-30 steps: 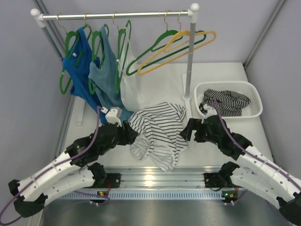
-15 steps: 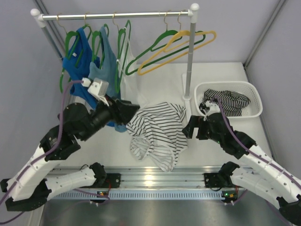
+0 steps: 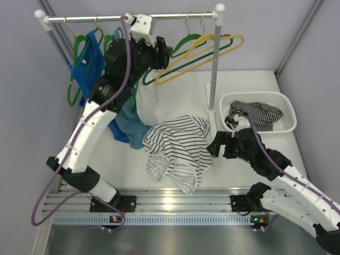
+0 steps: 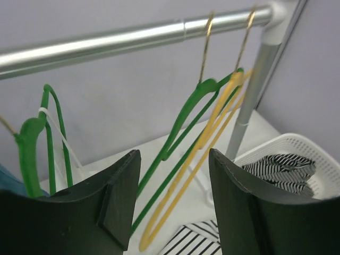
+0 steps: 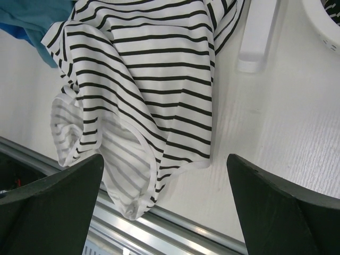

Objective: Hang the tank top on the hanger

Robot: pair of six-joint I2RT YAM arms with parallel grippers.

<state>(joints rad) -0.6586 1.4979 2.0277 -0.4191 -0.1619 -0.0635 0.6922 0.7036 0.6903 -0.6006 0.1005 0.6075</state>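
Note:
The tank top [image 3: 178, 149], white with thin black stripes, lies crumpled on the table, loose; it fills the right wrist view [image 5: 143, 79], and an edge shows in the left wrist view [image 4: 196, 239]. An empty green hanger [image 3: 183, 47] hangs on the rail beside the yellow one. My left gripper [image 3: 166, 52] is raised to rail height, open and empty, its jaws facing that green hanger [image 4: 180, 125] a short way off. My right gripper [image 3: 214, 144] hovers open and empty just right of the tank top's edge, and its open jaws [image 5: 164, 159] frame the hem.
The yellow hanger [image 3: 212, 50] overlaps the green one. Blue [image 3: 87, 79], teal [image 3: 125, 114] and white [image 3: 149, 101] tops hang on green hangers at the rail's [image 3: 79, 18] left. The rack post [image 3: 214, 69] stands beside a white basket [image 3: 287, 109] holding a dark striped garment [image 3: 255, 114].
My left arm has swung up from the table beside the tank top to the rail, near the empty green hanger. The tank top lies as before; my right gripper has barely moved.

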